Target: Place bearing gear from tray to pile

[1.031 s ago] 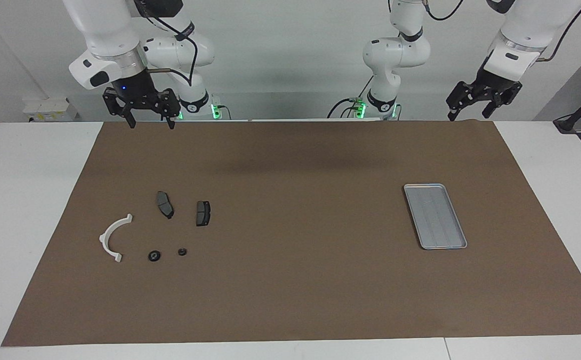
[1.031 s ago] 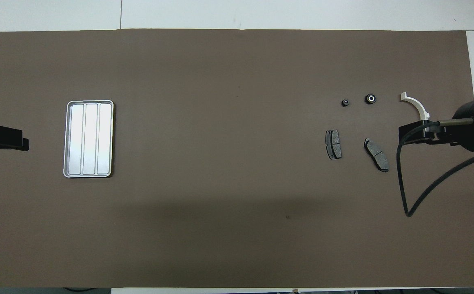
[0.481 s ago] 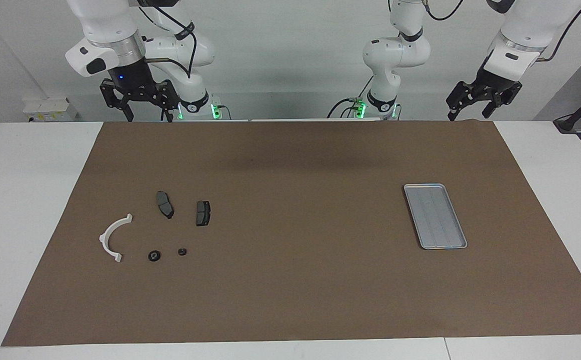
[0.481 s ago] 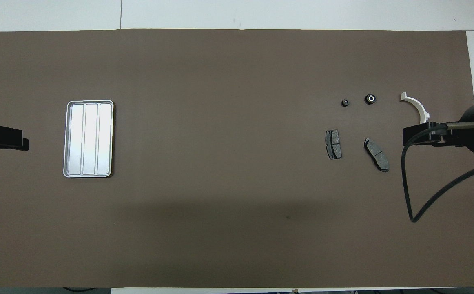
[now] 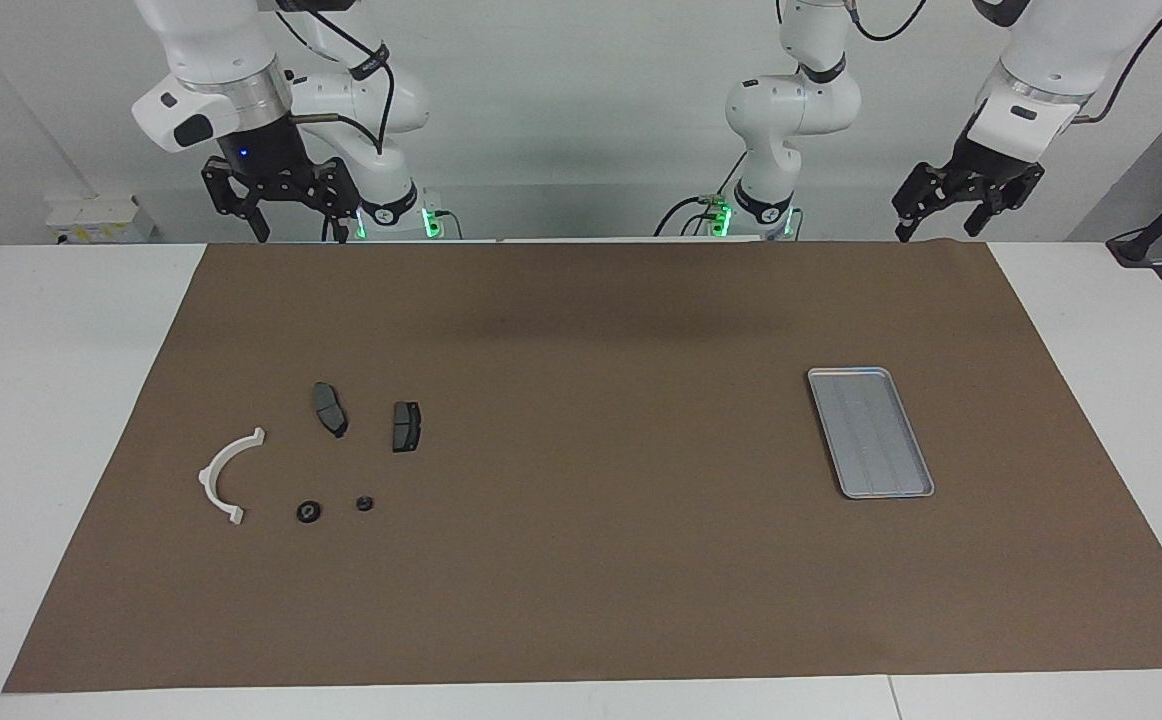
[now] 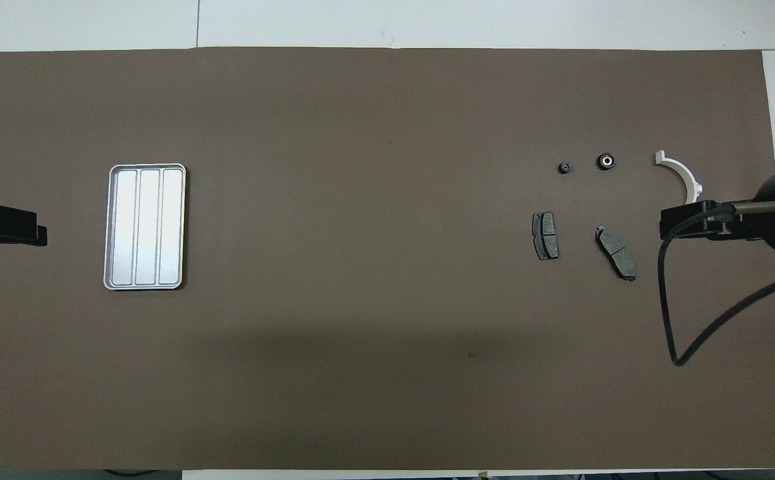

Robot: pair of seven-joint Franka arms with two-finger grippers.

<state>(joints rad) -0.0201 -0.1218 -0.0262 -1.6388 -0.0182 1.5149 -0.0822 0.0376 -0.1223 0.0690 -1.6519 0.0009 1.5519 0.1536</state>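
Facing view. A brown mat (image 5: 581,450) covers most of the white worktop (image 5: 51,400). The tray (image 5: 870,432) lies flat on the mat toward the left arm's end of the worktop, and nothing shows inside it. The pile sits toward the right arm's end: a white bracket (image 5: 226,474), two dark brake pads (image 5: 330,408) (image 5: 406,426) nearer to the robots than it, and two small dark round parts, the larger bearing gear (image 5: 309,512) and a smaller ring (image 5: 364,503), close together on the mat near the bracket's end that is farther from the robots. No part touches another. The right pincer (image 5: 298,232) hangs raised over the right arm's side of the mat, about midway along it, its jaws spread and holding nothing. The left pincer (image 5: 943,225) hangs raised over the left arm's side of the mat, about midway along it, its jaws likewise spread and empty.

Overhead view. The tray (image 6: 113,227) shows three lengthwise ribbed panels, all bare. The bearing gear (image 6: 605,161) and the smaller ring (image 6: 564,168) lie farther from the robots than the two brake pads (image 6: 545,235) (image 6: 615,252). The white bracket (image 6: 681,177) is partly covered by the raised right pincer (image 6: 677,222). The left pincer (image 6: 7,225) enters at the edge of the mat, well apart from the tray.
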